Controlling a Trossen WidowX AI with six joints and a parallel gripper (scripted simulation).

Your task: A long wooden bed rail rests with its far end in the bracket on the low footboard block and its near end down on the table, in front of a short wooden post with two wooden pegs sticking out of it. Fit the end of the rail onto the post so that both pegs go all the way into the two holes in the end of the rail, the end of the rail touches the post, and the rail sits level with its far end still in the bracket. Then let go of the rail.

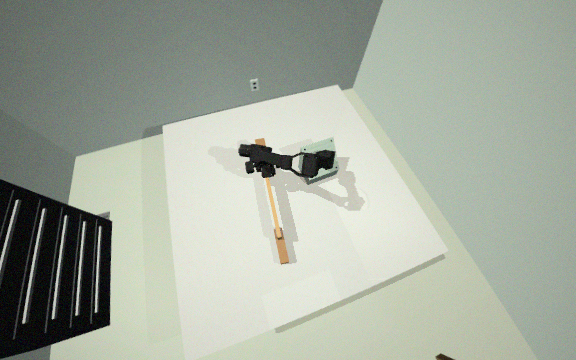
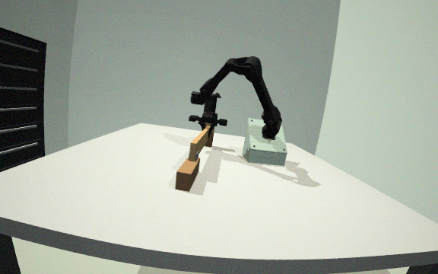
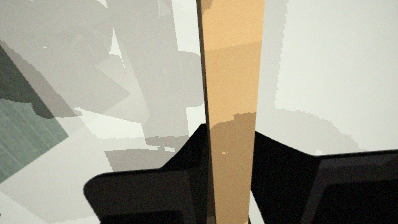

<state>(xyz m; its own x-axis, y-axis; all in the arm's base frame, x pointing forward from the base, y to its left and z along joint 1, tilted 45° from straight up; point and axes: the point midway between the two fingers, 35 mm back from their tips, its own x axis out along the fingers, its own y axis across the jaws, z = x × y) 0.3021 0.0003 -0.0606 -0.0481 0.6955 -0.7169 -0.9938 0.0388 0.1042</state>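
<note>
The long light wooden rail [image 1: 272,202] [image 2: 199,143] [image 3: 232,80] runs from the low footboard block [image 1: 282,254] [image 2: 188,174] toward the wooden post [image 1: 260,141] [image 2: 210,141]. One rail end sits at the bracket on the block. My gripper [image 2: 208,129] [image 3: 218,127] is shut on the rail close to the post, with one black finger on each side. The rail is raised off the table at the gripper. The arm and gripper hide the post end of the rail, the pegs and the holes, so I cannot tell whether they touch or how far the pegs are in.
The arm reaches over from its pale green base box [image 1: 318,176] [image 2: 266,157], to the right of the rail. The white table [image 1: 218,280] [image 2: 242,224] lies under everything. A black slatted unit [image 1: 38,265] [image 2: 10,95] stands off the table at the left.
</note>
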